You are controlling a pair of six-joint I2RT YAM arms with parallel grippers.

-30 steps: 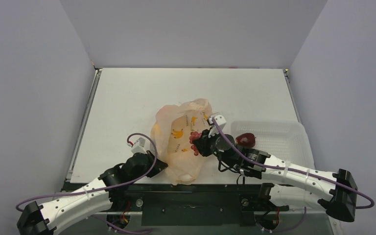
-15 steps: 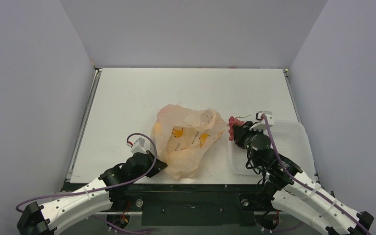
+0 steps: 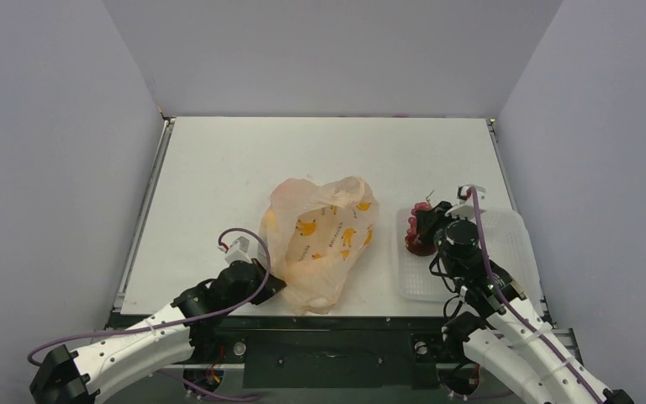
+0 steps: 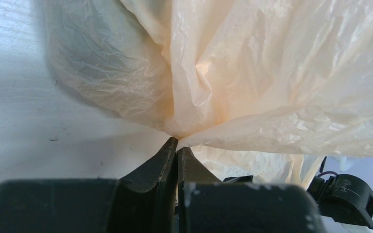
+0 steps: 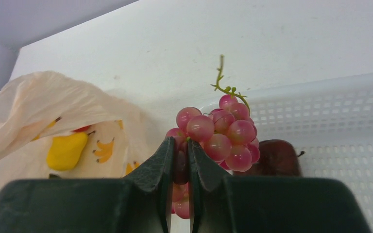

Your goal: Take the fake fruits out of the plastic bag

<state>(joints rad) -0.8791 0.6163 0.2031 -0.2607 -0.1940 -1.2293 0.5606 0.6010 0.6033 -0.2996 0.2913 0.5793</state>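
The peach plastic bag (image 3: 320, 240) with banana prints lies mid-table; it also fills the left wrist view (image 4: 252, 77). My left gripper (image 4: 177, 143) is shut on a pinch of the bag's near edge (image 3: 273, 282). My right gripper (image 5: 178, 150) is shut on the bunch of red berries (image 5: 221, 133) and holds it over the left edge of the white tray (image 3: 505, 252). The berries also show in the top view (image 3: 420, 210). A dark maroon fruit (image 5: 279, 158) lies in the tray (image 5: 349, 126) below them. A small yellow piece (image 5: 67, 149) shows at the bag's mouth.
The white perforated tray stands at the right, close to the table's right edge (image 3: 505, 181). Grey walls enclose the table on three sides. Bare white tabletop (image 3: 320, 147) lies behind the bag.
My right gripper has carried the berries out of the bag and rightwards to above the tray's left edge. The bag has slumped back. The left gripper has stayed put.
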